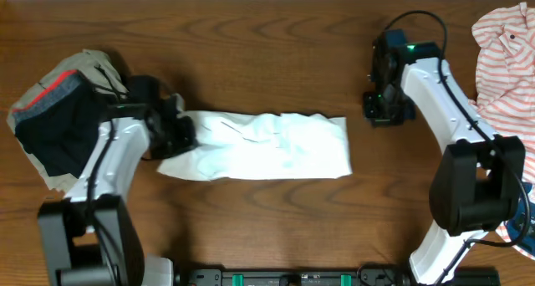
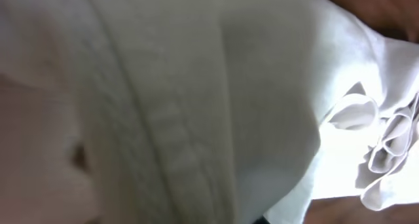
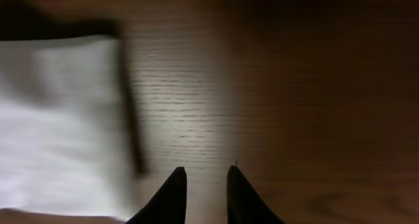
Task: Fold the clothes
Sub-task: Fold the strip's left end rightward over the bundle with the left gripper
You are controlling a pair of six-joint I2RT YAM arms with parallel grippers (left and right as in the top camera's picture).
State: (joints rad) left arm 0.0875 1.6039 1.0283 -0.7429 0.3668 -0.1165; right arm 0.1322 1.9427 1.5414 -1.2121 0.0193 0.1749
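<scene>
The clothes (image 1: 267,148), a white wrinkled garment, lie as a long folded band across the middle of the wooden table. My left gripper (image 1: 180,131) is at the band's left end, shut on the cloth. White fabric (image 2: 196,86) fills the left wrist view and hides the fingers, with bunched folds at the right. My right gripper (image 1: 380,106) hovers over bare wood just off the band's right end. In the right wrist view its dark fingers (image 3: 206,170) stand a little apart with nothing between them, and the garment's edge (image 3: 59,119) lies to their left.
A pile of black, red-banded and khaki garments (image 1: 58,119) sits at the left edge beside my left arm. A red-and-white striped shirt (image 1: 506,60) lies at the far right. The arm bases stand at the table's front edge.
</scene>
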